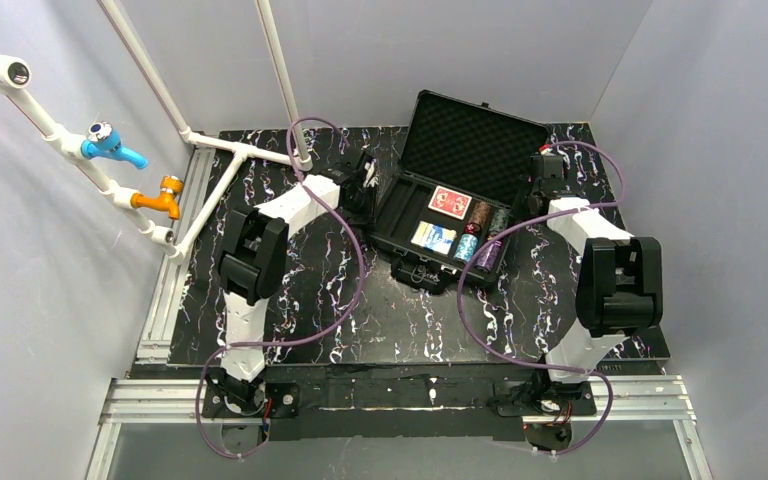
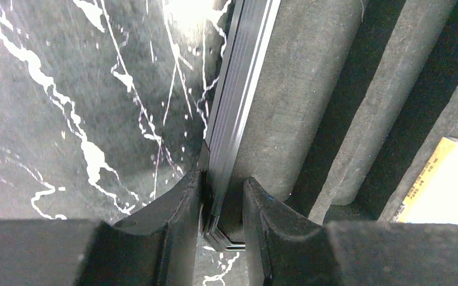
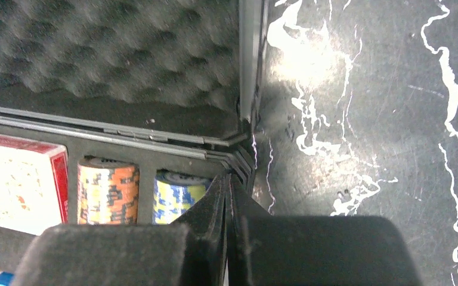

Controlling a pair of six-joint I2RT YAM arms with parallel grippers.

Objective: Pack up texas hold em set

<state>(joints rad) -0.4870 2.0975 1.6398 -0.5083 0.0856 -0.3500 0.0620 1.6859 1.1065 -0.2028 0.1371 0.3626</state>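
on a black marbled table [image 1: 410, 320], seen from above, the open case [image 1: 425, 270] of the hold'em set lies between the two arms, its foam-lined lid [image 1: 475, 135] standing up at the far side. a red deck [image 1: 450, 201], a blue-and-yellow deck [image 1: 433, 237] and rows of chip stacks [image 1: 482, 235] sit in the tray; no dice can be made out. the left gripper [image 1: 365, 185] meets the case's left end and the right gripper [image 1: 542, 178] its right end, apparently to steady it for the lid coming down.

from the left wrist, that gripper's fingers [image 2: 182, 205] straddle the ribbed rim of the case wall and pinch it, one outside over the table and one inside. the hold likely keeps the case from sliding.

from the right wrist, the right gripper's fingers [image 3: 214, 202] are pressed together on nothing. their tip is just beside the case's right wall near the hinge corner, close to an orange chip stack [image 3: 107, 190] and a blue chip stack [image 3: 176, 193].
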